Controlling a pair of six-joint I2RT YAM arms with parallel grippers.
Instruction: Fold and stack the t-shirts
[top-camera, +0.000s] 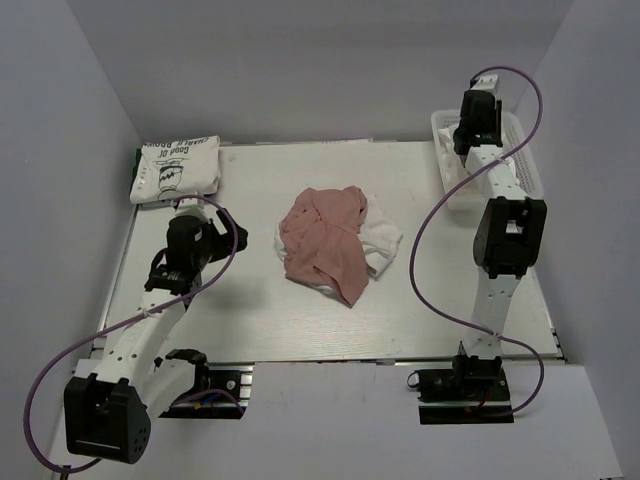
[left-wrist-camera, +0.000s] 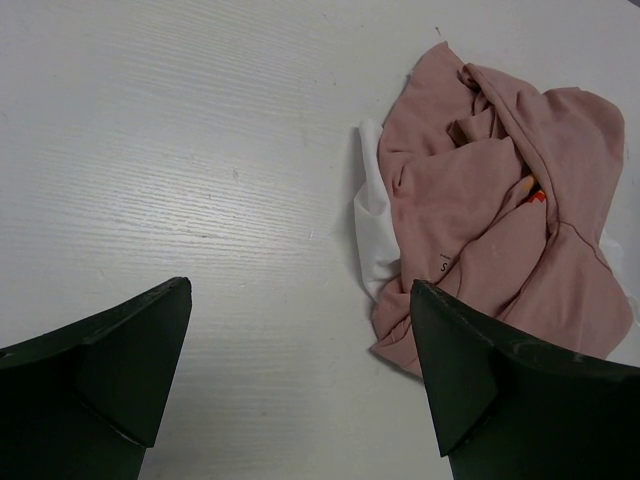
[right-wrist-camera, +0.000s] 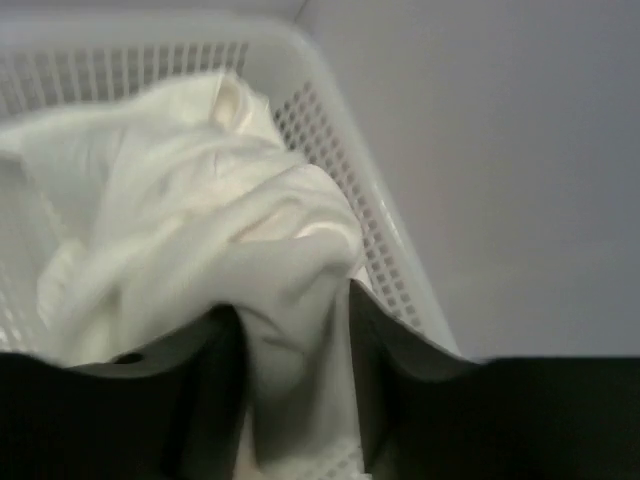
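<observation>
A folded white t-shirt with a black line-drawing and lettering (top-camera: 178, 170) lies at the back left corner. A crumpled pink garment (top-camera: 325, 240) lies mid-table on a white one (top-camera: 383, 240). In the left wrist view the pink cloth (left-wrist-camera: 480, 210) shows a bit of colourful print in its folds, with white cloth (left-wrist-camera: 375, 235) at its left edge. My left gripper (left-wrist-camera: 300, 380) is open and empty over bare table left of the pile; it also shows in the top view (top-camera: 222, 238). My right gripper (right-wrist-camera: 295, 350) is opening around white cloth (right-wrist-camera: 200, 220) inside the basket.
A white perforated plastic basket (top-camera: 528, 165) stands at the back right corner, its wall (right-wrist-camera: 330, 110) close beside my right fingers. Grey walls enclose the white table (top-camera: 250, 310) on the left, back and right.
</observation>
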